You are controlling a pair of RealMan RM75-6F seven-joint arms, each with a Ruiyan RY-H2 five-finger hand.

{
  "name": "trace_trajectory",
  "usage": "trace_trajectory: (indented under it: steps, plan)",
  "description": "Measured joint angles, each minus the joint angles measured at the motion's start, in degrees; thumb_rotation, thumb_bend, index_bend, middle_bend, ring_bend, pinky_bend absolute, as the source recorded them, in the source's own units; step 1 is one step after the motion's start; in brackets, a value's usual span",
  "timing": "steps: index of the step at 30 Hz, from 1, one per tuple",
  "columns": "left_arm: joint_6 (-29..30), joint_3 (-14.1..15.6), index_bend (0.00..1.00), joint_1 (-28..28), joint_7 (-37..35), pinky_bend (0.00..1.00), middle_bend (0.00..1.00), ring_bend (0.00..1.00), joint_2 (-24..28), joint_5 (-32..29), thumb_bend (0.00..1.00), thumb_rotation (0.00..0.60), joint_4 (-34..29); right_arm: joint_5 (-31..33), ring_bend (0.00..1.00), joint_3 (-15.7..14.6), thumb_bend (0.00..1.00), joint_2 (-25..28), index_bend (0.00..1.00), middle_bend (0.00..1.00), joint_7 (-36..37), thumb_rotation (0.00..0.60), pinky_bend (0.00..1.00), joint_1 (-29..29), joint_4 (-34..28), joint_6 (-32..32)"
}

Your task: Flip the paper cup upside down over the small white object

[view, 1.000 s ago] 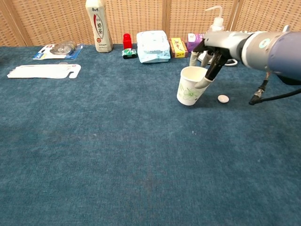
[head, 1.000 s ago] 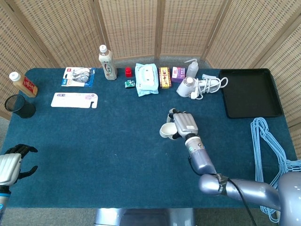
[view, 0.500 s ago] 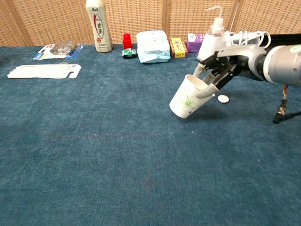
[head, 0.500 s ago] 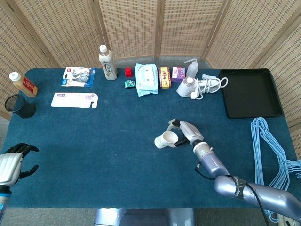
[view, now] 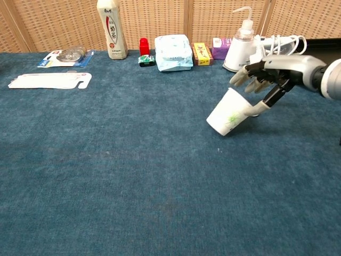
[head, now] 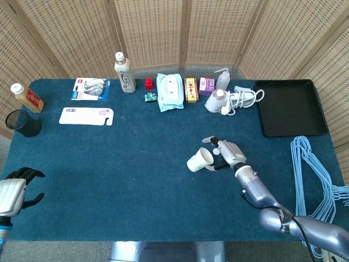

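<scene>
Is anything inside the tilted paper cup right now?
The thumb of the right robot hand rests against the outside of the paper cup near its rim. The part of the cup's interior that shows in the head view looks empty.

The small white object shows in the head view, between the right hand's fingers and thumb. The left hand (head: 12, 191) is cut off by the head view's left edge. The package labels along the counter's (head: 136, 180) far edge are too small to read.
</scene>
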State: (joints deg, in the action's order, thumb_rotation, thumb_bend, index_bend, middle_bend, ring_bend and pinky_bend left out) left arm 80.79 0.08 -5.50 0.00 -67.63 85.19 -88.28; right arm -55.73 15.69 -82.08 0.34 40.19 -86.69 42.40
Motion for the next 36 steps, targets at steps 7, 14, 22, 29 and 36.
trace_trajectory:
  steps: [7,14,22,29,36]
  plan:
    - [-0.02,0.13,0.37,-0.02,-0.20,0.28,0.38,0.25,-0.01,0.20,0.21,0.542,-0.12,-4.57,0.22,-1.31,0.24,1.70,0.19,0.17,-3.03,0.599,0.16,-0.63,-0.81,4.77]
    - [-0.27,0.27,0.37,0.02,-0.21,0.28,0.38,0.25,0.09,0.07,0.22,0.547,-0.10,-8.86,0.22,-3.49,0.24,2.45,0.24,0.18,-5.91,0.600,0.16,-0.61,-2.21,6.64]
    - [-0.28,0.29,0.37,0.01,-0.33,0.28,0.38,0.25,0.05,0.11,0.21,0.545,0.03,-11.35,0.22,-5.48,0.25,1.31,0.27,0.19,-13.04,0.600,0.15,1.36,-2.42,7.01]
    - [-0.24,0.28,0.37,0.17,-0.68,0.28,0.38,0.25,0.17,-0.16,0.22,0.547,0.35,-9.93,0.22,-4.95,0.25,-1.57,0.28,0.20,-17.16,0.600,0.15,3.99,-1.30,7.12]
    - [-0.24,0.38,0.37,0.41,-1.14,0.28,0.38,0.25,0.31,-0.38,0.21,0.545,0.73,-9.05,0.22,-5.05,0.25,-3.43,0.30,0.20,-20.83,0.600,0.15,6.32,1.05,6.15]
